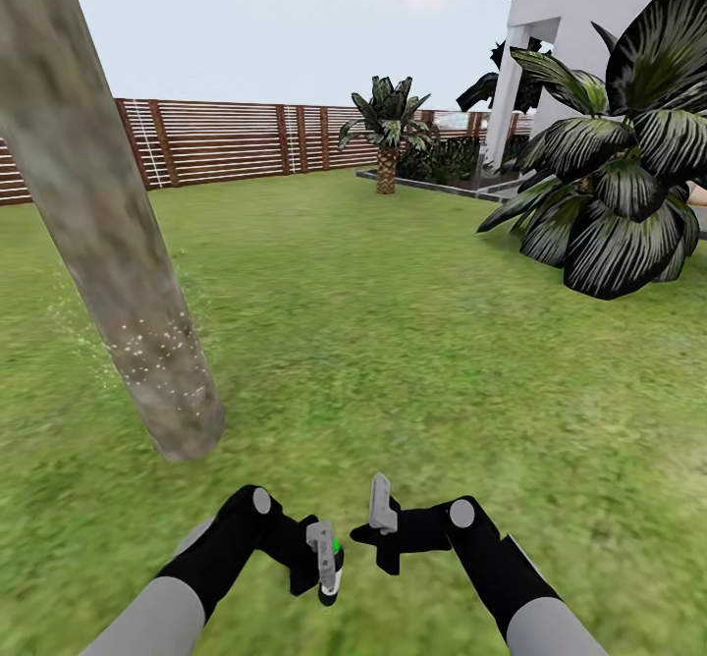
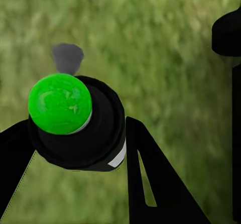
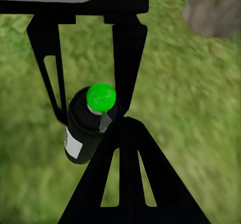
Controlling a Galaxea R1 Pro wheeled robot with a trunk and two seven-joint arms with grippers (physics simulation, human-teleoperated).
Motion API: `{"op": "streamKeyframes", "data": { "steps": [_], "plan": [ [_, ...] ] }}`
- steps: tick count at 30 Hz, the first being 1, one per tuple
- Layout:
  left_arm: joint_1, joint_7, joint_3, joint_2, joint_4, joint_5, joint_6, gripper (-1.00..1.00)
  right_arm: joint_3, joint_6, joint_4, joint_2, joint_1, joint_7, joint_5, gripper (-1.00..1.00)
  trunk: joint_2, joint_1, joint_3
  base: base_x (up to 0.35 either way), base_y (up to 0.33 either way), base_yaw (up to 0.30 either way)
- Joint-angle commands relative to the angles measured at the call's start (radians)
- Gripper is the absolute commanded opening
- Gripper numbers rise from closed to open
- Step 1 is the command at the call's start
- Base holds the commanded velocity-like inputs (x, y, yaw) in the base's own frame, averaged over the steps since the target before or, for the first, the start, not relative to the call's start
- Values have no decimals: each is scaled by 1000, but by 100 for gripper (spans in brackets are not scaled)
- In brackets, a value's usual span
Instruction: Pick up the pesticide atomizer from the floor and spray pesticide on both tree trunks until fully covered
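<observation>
Held in the left hand [image 1: 316, 566], low over the grass [image 1: 412, 361]: the atomizer [image 2: 80, 126], a dark bottle with a green cap and a white label. Contents not visible through the dark body. Fingers [image 2: 150, 179] closed on both sides of the bottle. Seen also from the right wrist, bottle [image 3: 88, 126] gripped between the left hand's two fingers, cap up.

Right hand [image 3: 120, 118] just beside the bottle, holding nothing; fingers together at the tips, so narrow. In the head view, right hand [image 1: 381, 523] close to the left, tips almost meeting.

Ahead and to the left, thick trunk [image 1: 108, 234], leaning in the picture, with white specks [image 1: 162, 352] low on the bark. Open grass between hands and trunk. Far off, slat fence [image 1: 226, 140], small palm [image 1: 386, 131], big dark bush [image 1: 619, 194], white house [image 1: 579, 8].
</observation>
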Motion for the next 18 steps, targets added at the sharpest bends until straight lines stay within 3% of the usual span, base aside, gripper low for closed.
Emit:
{"op": "streamKeyframes", "data": {
  "steps": [1,12,18],
  "plan": [
    [0,1,0,-1,0,1,0,-100,0,0,0,0,0,0,0,-100,0,0,0,0,0,0],
    [-1,3,2,-29,-2,2,0,-100,0,0,1,0,0,0,0,-100,0,0,0,0,0,0],
    [-2,5,2,-31,-2,2,0,-100,0,-1,1,0,0,0,0,-100,0,0,0,0,0,0]
  ]
}}
